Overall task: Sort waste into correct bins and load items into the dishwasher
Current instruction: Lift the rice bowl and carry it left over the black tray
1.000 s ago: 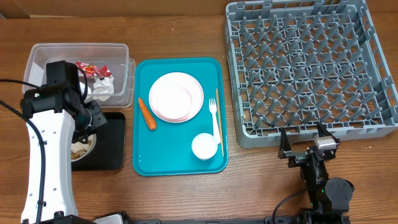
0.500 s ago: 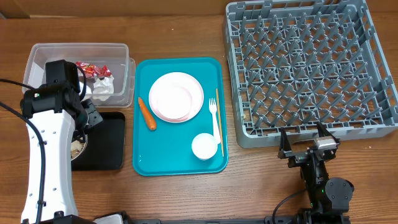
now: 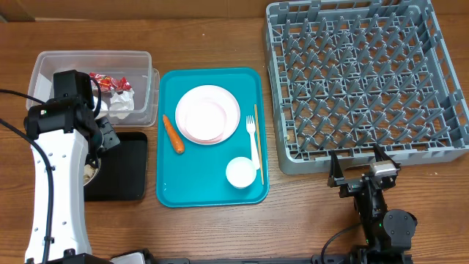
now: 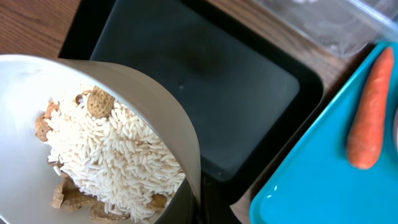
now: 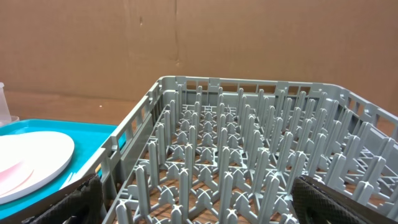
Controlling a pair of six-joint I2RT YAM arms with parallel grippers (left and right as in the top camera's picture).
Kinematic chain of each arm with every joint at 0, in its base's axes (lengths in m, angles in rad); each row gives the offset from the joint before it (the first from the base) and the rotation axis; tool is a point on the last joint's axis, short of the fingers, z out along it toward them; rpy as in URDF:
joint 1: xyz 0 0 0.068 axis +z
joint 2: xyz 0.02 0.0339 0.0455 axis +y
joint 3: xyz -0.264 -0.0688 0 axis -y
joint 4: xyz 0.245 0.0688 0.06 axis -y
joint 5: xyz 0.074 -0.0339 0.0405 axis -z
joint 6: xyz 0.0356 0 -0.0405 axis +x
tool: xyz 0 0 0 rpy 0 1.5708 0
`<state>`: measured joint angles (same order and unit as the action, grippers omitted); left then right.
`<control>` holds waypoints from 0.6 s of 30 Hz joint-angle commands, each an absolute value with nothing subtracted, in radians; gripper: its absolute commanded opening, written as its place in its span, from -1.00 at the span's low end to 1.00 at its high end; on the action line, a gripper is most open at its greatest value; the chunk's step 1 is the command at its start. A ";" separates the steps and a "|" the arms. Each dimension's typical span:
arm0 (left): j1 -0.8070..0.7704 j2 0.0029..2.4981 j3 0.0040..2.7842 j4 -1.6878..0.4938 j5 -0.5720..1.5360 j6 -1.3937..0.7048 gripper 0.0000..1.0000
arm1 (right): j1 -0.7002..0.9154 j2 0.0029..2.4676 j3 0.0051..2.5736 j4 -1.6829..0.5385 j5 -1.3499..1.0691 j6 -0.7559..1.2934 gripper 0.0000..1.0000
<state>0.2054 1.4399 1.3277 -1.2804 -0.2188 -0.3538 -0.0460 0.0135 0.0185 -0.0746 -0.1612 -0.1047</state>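
Left wrist: left hand (image 3: 103,142) grips rice bowl (image 4: 152,106) over black tray (image 4: 211,93); right hand (image 3: 357,163) open.

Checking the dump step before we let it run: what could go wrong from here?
1. The tilted white bowl of rice and beige scraps hangs near the shallow black tray's outer edge in the overhead view, so some could land on the wooden table.
2. The rice looks packed; a clump may stay in the bowl bound for the grey peg rack.
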 commanded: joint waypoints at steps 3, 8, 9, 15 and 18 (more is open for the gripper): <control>0.211 1.431 1.323 -1.274 -0.193 -0.282 -0.91 | -0.052 0.003 0.008 -0.069 -0.166 -0.097 1.00; 0.209 1.431 1.251 -1.149 -0.036 -0.178 -0.92 | -0.052 0.003 0.008 -0.069 -0.166 -0.097 1.00; 0.209 1.431 1.230 -1.126 -0.020 -0.177 -0.92 | -0.052 0.003 0.008 -0.069 -0.166 -0.097 1.00; 0.216 1.431 1.157 -1.065 0.122 -0.033 -0.91 | -0.052 0.003 0.008 -0.069 -0.166 -0.097 1.00; 0.238 1.431 1.157 -1.077 0.241 0.031 -0.91 | -0.052 0.003 0.008 -0.069 -0.166 -0.097 1.00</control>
